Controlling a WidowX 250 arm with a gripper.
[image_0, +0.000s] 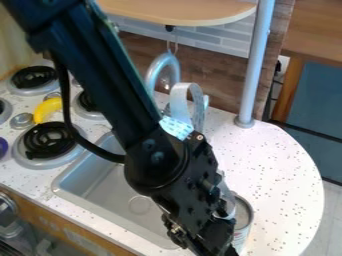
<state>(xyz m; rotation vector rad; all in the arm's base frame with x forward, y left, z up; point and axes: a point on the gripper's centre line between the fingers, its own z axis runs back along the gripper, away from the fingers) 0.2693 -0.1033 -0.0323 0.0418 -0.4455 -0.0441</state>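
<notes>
**Hand low beside a can at the sink's right end**

The black arm (100, 65) slants down over the sink (123, 197) from the upper left, covering part of the basin. Its hand (212, 245) is by the sink's right end, at the bottom of the view. Whether the hand is open, closed or gripping something, I cannot tell, since the arm's own parts hide its tip.

The nearest thing to the hand is a can (246, 219) with a round grey top and a pale side. It stands upright on the white speckled desk (287, 175), just right of the sink, partly hidden behind the hand. Whether the two touch is unclear.

A black cable (67, 105) hangs in a loop from the arm, over the sink's left part. Further up the arm are a patterned patch (176, 128) and a curved grey strip (179, 102).

Behind the sink rises an arched grey faucet (152, 75). Behind and to the right of the sink, a grey pole (257, 65) stands on the desk, next to a rounded wooden shelf (180, 11) above the sink.

Left of the sink are black stove burners (50, 141), with a yellow banana (47, 108) lying among them. A purple thing (3, 147) shows at the view's left edge, farther from the sink.
</notes>
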